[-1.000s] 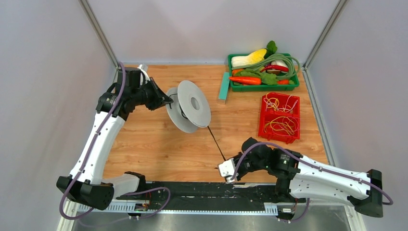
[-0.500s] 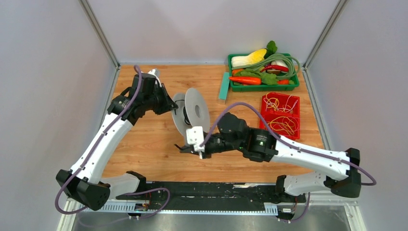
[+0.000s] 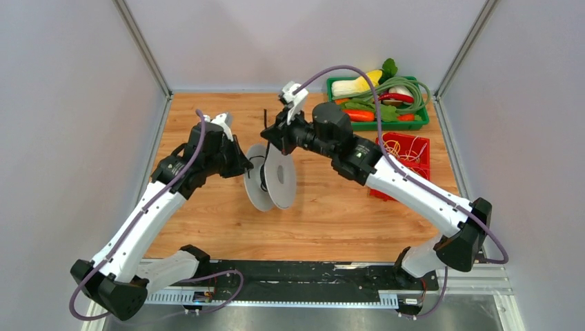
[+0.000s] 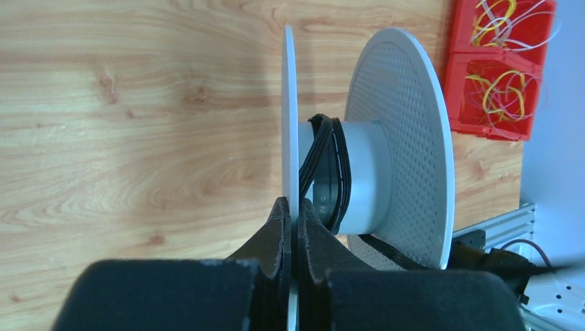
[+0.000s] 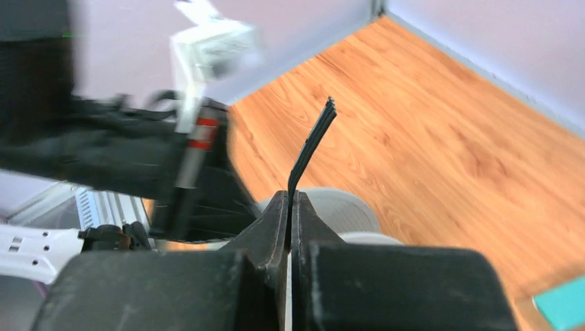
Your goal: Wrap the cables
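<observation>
Left gripper [image 4: 291,207] was clamped tight on the near flange of the white spool [image 4: 403,138], right gripper [image 5: 290,200] pinched shut on the black cable [image 5: 314,141], its free end poking up, the rest coiled round the spool's hub.

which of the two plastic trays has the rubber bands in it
The red plastic tray, in front of the green plastic tray, which holds toy vegetables instead.
</observation>
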Motion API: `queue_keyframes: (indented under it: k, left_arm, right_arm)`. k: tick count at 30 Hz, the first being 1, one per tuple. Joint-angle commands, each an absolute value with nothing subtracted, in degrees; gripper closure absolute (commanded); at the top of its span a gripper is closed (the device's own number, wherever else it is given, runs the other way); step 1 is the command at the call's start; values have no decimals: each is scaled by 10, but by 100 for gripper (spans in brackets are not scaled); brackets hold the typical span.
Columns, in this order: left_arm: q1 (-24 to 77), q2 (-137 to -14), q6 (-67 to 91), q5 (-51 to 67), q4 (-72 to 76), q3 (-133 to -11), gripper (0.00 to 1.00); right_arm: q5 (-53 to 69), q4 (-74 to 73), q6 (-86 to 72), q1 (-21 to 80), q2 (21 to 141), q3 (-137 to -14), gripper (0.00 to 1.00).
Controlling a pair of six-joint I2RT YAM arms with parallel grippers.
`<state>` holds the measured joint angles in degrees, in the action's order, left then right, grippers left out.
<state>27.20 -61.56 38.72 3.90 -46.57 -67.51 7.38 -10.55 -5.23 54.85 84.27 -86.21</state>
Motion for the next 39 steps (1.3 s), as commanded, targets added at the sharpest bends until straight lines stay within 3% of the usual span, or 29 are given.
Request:
queue_keyframes:
  k: [1,11,20,25,27,31,39]
  left_arm:
    - [288,-554,303,48,-377,-654,100]
    - [410,-434,35,-27,-269,-574,100]
    - [411,-364,32,-11,-191,-545,100]
    - [407,-364,47,66,-176,-588,100]
    - [404,-376,45,103,-186,-616,100]
    - [405,-399,4,145,-215,-657,100]
    - [402,-458,23,102,-286,-714,100]
  right_arm:
    - [83,-115,-167,490,845,-880,100]
    - [198,-159,-286,376,852,-856,100]
    - [252,-163,-443,266,845,-771,100]
    - [323,-121,-507,250,839,-719,99]
    - [357,-96,-534,248,839,-701,89]
    - [413,-41,-578,243,838,-682,82]
    - [467,-5,-592,200,832,-672,63]
